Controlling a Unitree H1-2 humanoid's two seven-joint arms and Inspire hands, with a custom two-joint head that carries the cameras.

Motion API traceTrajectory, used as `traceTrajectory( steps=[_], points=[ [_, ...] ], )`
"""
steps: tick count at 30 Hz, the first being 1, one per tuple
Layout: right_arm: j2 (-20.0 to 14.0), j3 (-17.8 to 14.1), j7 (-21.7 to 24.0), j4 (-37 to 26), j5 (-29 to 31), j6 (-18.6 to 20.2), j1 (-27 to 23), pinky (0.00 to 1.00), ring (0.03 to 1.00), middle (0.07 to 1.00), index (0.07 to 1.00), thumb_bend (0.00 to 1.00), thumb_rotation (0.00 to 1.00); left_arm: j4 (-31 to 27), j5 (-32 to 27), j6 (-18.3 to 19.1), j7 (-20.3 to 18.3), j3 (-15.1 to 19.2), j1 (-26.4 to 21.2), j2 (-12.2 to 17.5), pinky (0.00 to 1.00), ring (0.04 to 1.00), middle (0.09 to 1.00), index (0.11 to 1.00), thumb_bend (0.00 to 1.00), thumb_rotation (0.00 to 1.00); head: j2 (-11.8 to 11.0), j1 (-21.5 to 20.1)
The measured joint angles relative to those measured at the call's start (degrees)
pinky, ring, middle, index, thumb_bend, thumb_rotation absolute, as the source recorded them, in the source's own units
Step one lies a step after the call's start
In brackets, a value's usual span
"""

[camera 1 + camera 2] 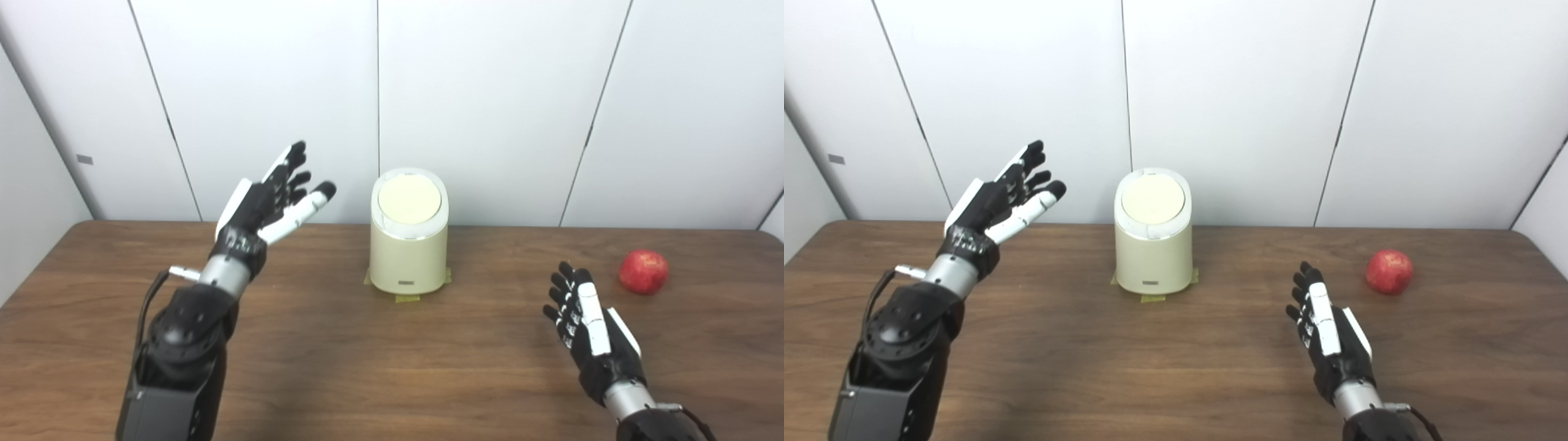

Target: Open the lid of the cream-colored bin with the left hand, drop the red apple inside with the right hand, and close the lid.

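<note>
**Lid shut, apple waiting, both hands empty**

The cream-colored bin (408,245) stands upright near the back of the counter (343,355), on bits of tape, with its round lid (409,199) closed flat on top. The left robot hand (269,202) is raised to the left of the bin, well apart from it, fingers spread wide and holding nothing. The right robot hand (588,324) hangs low over the counter, fingers extended and slightly apart, also empty. The red apple (643,271) sits on the counter to the right of the bin, near the right robot hand but not touching it.

Nothing of the task looks done yet. The risks lie ahead: the left robot hand may press the lid off-centre or catch the bin's rim and push the whole bin, though the tape may hold it. The apple is round and could roll away if the right hand nudges it before closing. If the lid drops too soon, the apple may strike it and bounce off.
</note>
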Motion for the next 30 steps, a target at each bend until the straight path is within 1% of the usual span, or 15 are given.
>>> traceTrajectory(
  steps=[3,5,8,10,13,14,18,20,23,26,28,30],
  points=[
    [0.12,0.03,-0.07,0.11,-0.01,-0.32,-0.03,0.96,1.000,0.999,1.000,0.60,1.00,2.84,3.10,0.00,-2.00,-0.84,-4.45,-0.26,0.89,0.989,1.000,1.000,0.69,0.43,-0.18,-0.17],
    [0.23,0.20,-0.34,0.09,-0.25,-0.35,-0.08,0.94,0.993,0.988,1.000,0.61,1.00,4.58,4.97,0.00,-3.13,-0.97,-6.50,-0.63,0.89,0.991,1.000,1.000,0.72,0.40,-0.26,-0.26],
    [0.48,0.62,-0.84,0.04,-1.01,-0.36,-0.08,0.93,0.986,0.979,1.000,0.61,1.00,7.32,7.64,-0.01,-4.63,-0.92,-8.21,-2.00,0.91,0.995,1.000,1.000,0.73,0.34,-0.18,-0.26],
    [0.80,0.82,-0.97,0.00,-1.24,-0.36,-0.07,0.93,0.983,0.976,1.000,0.63,1.00,9.01,9.93,-0.01,-5.48,-1.03,-8.65,-2.90,0.96,0.999,1.000,1.000,0.76,0.36,-0.26,0.00],
    [1.29,1.11,-0.96,-0.04,-1.29,-0.35,-0.08,0.92,0.983,0.973,1.000,0.63,1.00,12.18,13.71,0.00,-6.37,-1.59,-9.89,-3.44,0.96,1.000,1.000,1.000,0.78,0.36,-0.18,0.00],
    [1.34,1.14,-0.96,-0.06,-1.30,-0.35,-0.07,0.92,0.983,0.971,1.000,0.63,1.00,12.76,14.45,0.00,-6.84,-1.63,-10.31,-3.43,0.93,0.996,1.000,1.000,0.78,0.35,-0.09,0.09],
    [1.32,1.15,-0.94,-0.48,-1.44,-0.35,-0.05,0.92,0.985,0.972,1.000,0.62,1.00,16.51,17.60,-0.01,-7.47,-2.61,-13.02,-3.21,0.86,0.976,1.000,1.000,0.80,0.29,0.09,0.09],
    [1.24,1.11,-0.94,-0.51,-1.45,-0.35,-0.05,0.92,0.986,0.975,1.000,0.61,1.00,18.58,19.26,0.00,-7.63,-3.88,-14.34,-3.13,0.82,0.961,1.000,1.000,0.82,0.26,0.17,0.09],
    [1.27,1.17,-0.93,-0.52,-1.51,-0.35,-0.02,0.92,0.984,0.975,1.000,0.61,1.00,22.17,21.17,-0.10,-7.21,-6.69,-16.24,-2.80,0.79,0.983,1.000,1.000,0.86,0.20,0.17,0.18],
    [1.26,1.31,-0.95,-0.60,-1.85,-0.33,-0.02,0.91,0.985,0.975,1.000,0.61,1.00,25.78,24.18,-1.24,-4.23,-9.54,-17.29,-2.54,0.78,0.999,1.000,1.000,0.91,0.18,0.26,0.00],
    [1.28,1.29,-0.95,-0.65,-1.96,-0.33,-0.02,0.92,0.988,0.977,1.000,0.60,1.00,27.50,26.30,-1.83,-2.17,-11.27,-17.71,-2.29,0.81,1.000,1.000,1.000,0.92,0.18,0.35,-0.09],
    [1.31,1.25,-0.95,-0.69,-1.94,-0.33,-0.02,0.92,0.983,0.974,1.000,0.60,1.00,30.10,28.25,-3.49,-0.37,-13.44,-18.46,-1.74,0.85,1.000,1.000,1.000,0.93,0.17,0.44,-0.09]
  ],
)
